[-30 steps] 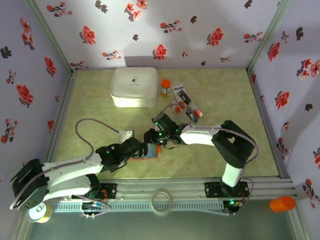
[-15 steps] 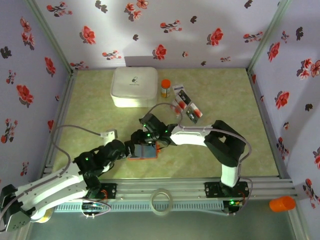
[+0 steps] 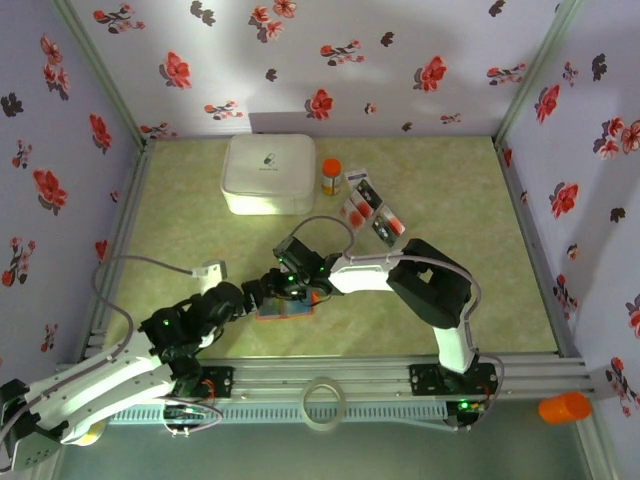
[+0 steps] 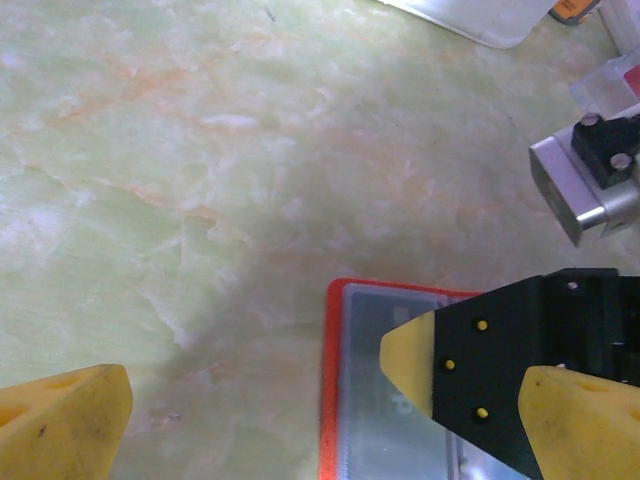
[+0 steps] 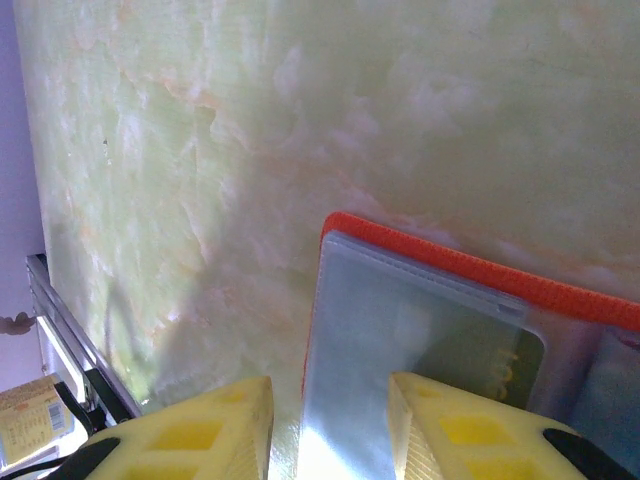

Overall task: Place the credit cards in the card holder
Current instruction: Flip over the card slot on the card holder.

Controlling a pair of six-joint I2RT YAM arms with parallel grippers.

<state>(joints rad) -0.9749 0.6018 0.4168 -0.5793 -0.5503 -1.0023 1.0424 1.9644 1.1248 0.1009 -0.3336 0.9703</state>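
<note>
A pale green, marble-patterned counter (image 3: 470, 230) carries four groups of items. At far left sits a white rounded box (image 3: 267, 172), and just to its right stands a small bottle (image 3: 331, 176) with an orange cap. Right of the bottle, the credit cards (image 3: 372, 208) lie flat in a loose diagonal row running nearer and rightward, some dark, some white with red. Well apart from them, near the counter's front centre, the orange-red card holder (image 3: 287, 310) lies open, its clear sleeves facing up.
</note>
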